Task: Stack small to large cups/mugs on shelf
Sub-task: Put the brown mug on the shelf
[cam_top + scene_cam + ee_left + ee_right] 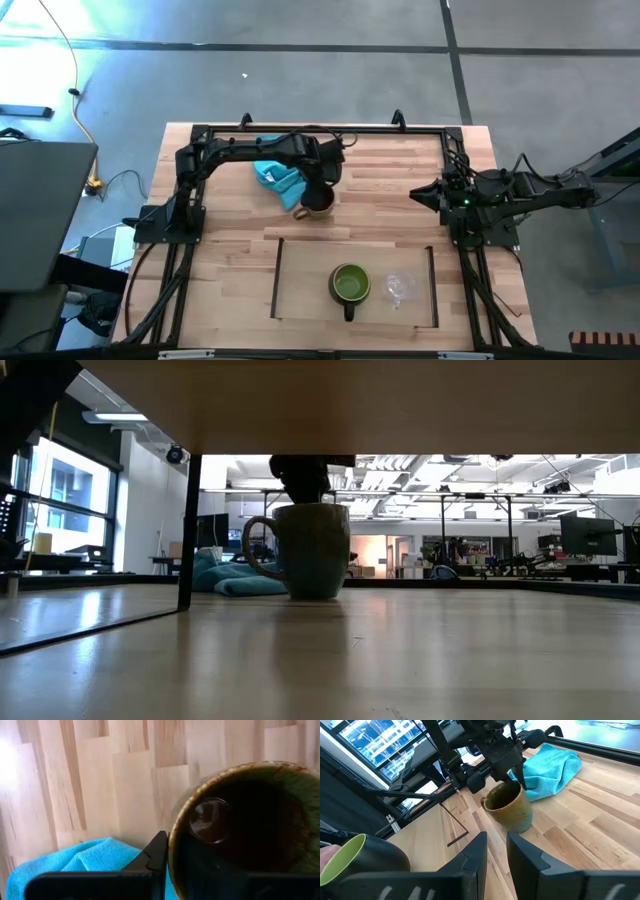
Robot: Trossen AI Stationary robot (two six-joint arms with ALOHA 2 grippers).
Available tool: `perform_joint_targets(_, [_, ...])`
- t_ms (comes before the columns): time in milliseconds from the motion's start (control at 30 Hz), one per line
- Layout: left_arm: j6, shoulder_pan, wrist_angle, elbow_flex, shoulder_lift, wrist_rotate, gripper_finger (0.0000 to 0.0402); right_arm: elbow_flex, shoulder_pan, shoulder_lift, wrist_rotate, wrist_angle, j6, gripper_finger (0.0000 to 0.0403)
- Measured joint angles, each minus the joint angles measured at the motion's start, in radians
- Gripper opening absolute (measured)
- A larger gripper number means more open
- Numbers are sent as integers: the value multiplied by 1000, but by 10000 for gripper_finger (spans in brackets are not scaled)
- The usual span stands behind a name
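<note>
The brown mug (318, 203) stands upright on its base on the tabletop, next to the turquoise cloth (277, 178). My left gripper (322, 186) comes down over it and is shut on its rim. The shelf (300, 290) lies near the table's front edge. On it stand the green mug (350, 284), handle toward the near edge, and the clear glass cup (400, 289) to its right. My right gripper (495, 852) waits at the table's right side, open, with nothing between its fingers. My left gripper holds the brown mug's rim (172, 837) on the side facing the cloth, one finger (157, 852) outside the wall and the other inside the mug. The fingers come from above, pointing steeply down. The mug (312, 550) stands upright with its base on the table.
The turquoise cloth (552, 767) lies bunched right behind the brown mug, toward the far left. Dark frame rails (320, 128) run along the table's far edge and sides. Bare tabletop (380, 215) lies between the brown mug and the shelf.
</note>
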Motion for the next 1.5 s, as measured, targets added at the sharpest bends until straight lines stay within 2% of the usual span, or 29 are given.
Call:
perform_joint_targets(200, [-55, 0, -7, 1, -2, 6, 22, 0, 0, 0, 0, 0, -1, 64])
perform_joint_targets(333, [-143, 15, -14, -1, -2, 0, 33, 0, 0, 0, 0, 0, -1, 64])
perform_joint_targets(433, [-220, 32, -31, -1, -2, 7, 22, 0, 0, 0, 0, 0, -1, 64])
perform_joint_targets(833, [-385, 39, -73, -1, -12, -5, 21, 0, 0, 0, 0, -1, -26, 64])
perform_joint_targets(1100, [-563, 39, -108, -2, -31, -84, 17, 0, 0, 0, 0, -24, -28, 64])
perform_joint_targets(1500, [-677, 39, -178, -2, -56, -35, 15, 0, 0, 0, -6, -46, -33, 64])
